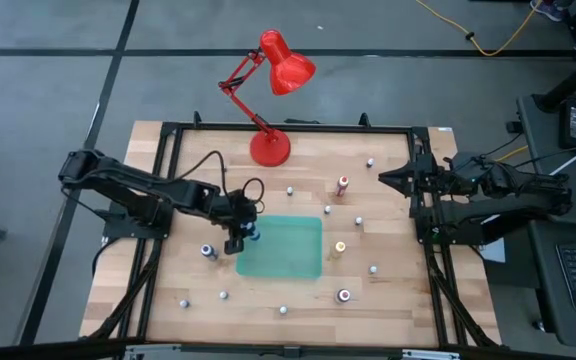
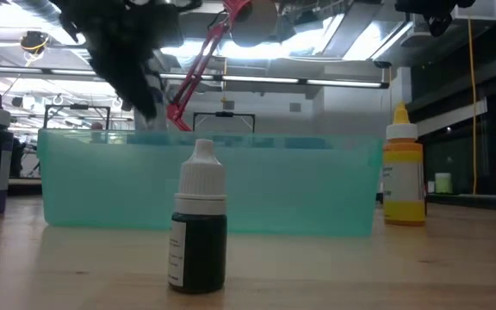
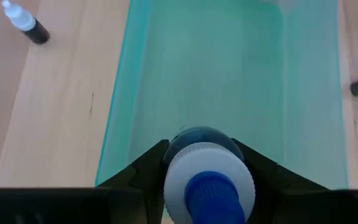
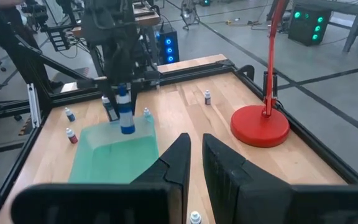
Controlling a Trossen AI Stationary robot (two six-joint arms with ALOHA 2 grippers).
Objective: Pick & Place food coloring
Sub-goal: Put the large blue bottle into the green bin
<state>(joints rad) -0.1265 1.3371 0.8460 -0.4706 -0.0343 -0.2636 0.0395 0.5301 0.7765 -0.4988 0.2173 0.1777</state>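
A blue food coloring bottle with a white collar and blue cap sits in my left gripper, just above the left end of the teal tray. In the left wrist view the bottle fills the gap between the fingers, with the tray under it. Other food coloring bottles stand on the wooden table: a blue one, a red one, a yellow one and a purple one. My right gripper is shut, raised at the table's right edge. My left gripper pinches the blue bottle between its two fingers, on opposite sides at the upper body below the white collar. The fingers slant down from the table's left side. The bottle stands roughly upright, cap up; whether its base touches the tray cannot be told.
A red desk lamp stands on its base at the far edge, behind the tray. Several small pale-capped bottles dot the table around the tray, such as one near the front. In the low view a dark bottle stands before the tray wall.
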